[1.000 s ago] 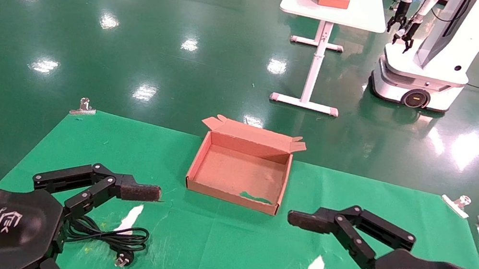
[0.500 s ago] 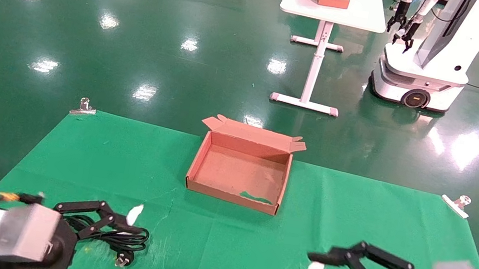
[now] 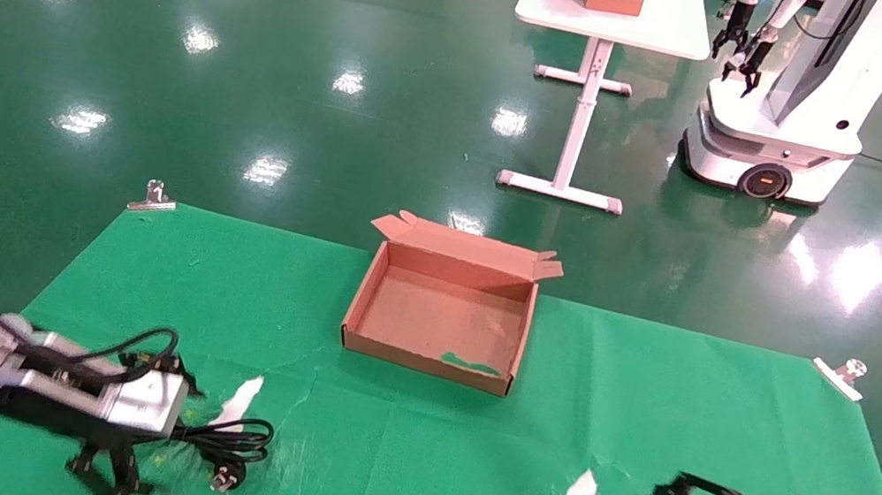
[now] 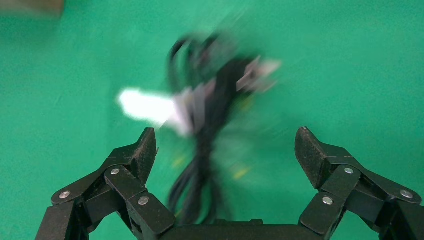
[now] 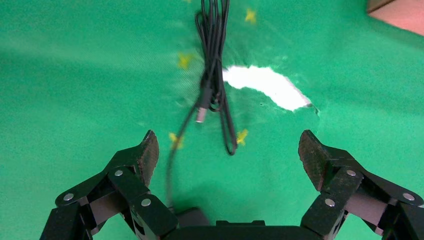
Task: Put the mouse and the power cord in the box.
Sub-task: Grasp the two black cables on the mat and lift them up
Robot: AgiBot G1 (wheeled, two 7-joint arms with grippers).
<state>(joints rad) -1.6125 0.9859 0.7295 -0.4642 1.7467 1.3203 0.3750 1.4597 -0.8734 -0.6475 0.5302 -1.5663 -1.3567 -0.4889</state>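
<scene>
Left gripper [image 4: 225, 150]: you have it spread wide, low over the power cord [image 3: 221, 439] at the table's near left.
Right gripper [image 5: 227, 152]: yours gapes above the mouse's cable [image 5: 212, 75], near right.
Box [image 3: 435, 363]: farther back, centre, empty.

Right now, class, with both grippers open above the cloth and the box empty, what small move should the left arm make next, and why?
Probably lower the left gripper straight onto the power cord. Its fingers are spread wide with the bundle lying between them, untouched, and the box holds nothing yet.
</scene>
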